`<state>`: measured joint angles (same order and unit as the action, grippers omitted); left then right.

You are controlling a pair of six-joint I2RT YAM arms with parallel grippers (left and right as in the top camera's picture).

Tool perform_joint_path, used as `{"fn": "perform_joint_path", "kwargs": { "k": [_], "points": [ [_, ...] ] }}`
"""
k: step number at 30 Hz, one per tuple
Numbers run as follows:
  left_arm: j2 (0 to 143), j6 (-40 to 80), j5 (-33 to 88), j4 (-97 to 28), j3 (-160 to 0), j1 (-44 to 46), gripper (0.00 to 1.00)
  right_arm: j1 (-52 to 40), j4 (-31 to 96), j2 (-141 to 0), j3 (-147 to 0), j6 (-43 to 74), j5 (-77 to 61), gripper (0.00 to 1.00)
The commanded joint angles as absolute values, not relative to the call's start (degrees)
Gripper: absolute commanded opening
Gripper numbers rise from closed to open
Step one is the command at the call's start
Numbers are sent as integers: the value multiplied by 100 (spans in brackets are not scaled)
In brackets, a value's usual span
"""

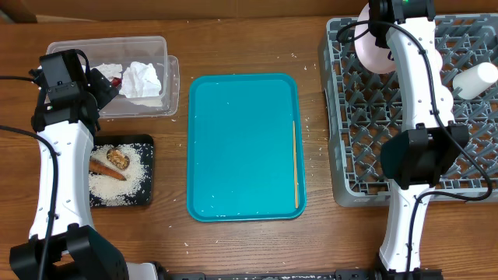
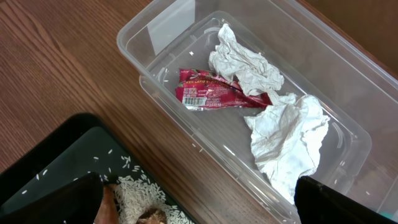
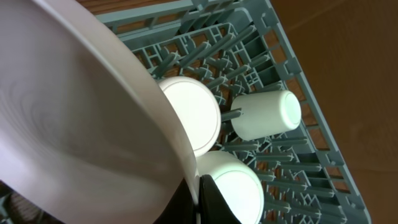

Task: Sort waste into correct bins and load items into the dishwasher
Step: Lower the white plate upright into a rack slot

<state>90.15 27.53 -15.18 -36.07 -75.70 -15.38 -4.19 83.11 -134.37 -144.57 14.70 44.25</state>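
The right fingers point(image 3: 214, 208) are pinched shut on the rim of the large white plate point(image 3: 74, 106) and hold it tilted on edge over the far left corner of the grey dish rack point(image 1: 373, 155). Beyond the plate, one small bowl point(image 3: 189, 112), a second bowl point(image 3: 233, 183) and a cup point(image 3: 264, 115) lying on its side sit among the pegs. The left fingers point(image 2: 62, 202) are spread wide and grip nothing. They hang over the left end of the clear tub point(image 1: 167, 74), which holds two crumpled napkins point(image 2: 286, 137) with the red wrapper point(image 2: 217, 94) between them. Just beside the tub, the black tray point(image 1: 144, 198) carries the rice point(image 1: 117, 187), the carrot-like stick point(image 1: 105, 169) and the brown food bit point(image 1: 117, 156). In the middle of the table point(image 1: 257, 39) lies the teal tray point(image 1: 241, 148), with a thin wooden stick point(image 1: 295, 163) along its right edge.
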Motion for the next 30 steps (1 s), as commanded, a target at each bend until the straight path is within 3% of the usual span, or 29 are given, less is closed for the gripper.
{"fn": "perform_joint_path", "kwargs": {
  "k": [1,15,30],
  "points": [
    [9063,2851,-1516,-3605,-7607,-1535,100,-456,8265,-13242,-14488,1481,4742,4],
    [9063,2851,-1516,-3605,-7607,-1535,100,-456,8433,-13244,-14477,1520,3345,4],
    [9063,2851,-1516,-3605,-7607,-1535,100,-456,8416,-13244,-14481,1518,4858,4]
  ]
}}
